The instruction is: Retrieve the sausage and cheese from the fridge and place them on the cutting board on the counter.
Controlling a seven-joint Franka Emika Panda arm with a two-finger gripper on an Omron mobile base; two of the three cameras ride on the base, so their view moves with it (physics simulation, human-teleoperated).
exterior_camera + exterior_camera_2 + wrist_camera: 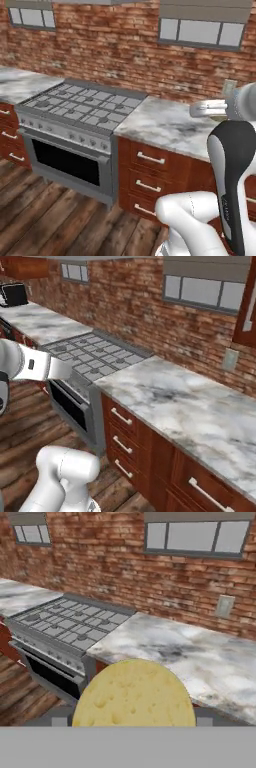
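We face a red brick wall [115, 45] with grey-framed windows [202, 31] set high in it and a pale outlet plate [230, 360] lower down. Below runs the white-and-grey veined marble counter [200, 411] over reddish-brown wooden cabinets with silver bar handles [150, 175]. A stainless gas stove with a dark oven door [75, 125] interrupts it. Dark wooden plank floor [40, 215] lies underneath.

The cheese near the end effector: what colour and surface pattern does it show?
Pale yellow, dotted with small darker pits; the cheese shows best in the hand view.

The tool [134, 724] is raised, closed around the cheese [134, 696].
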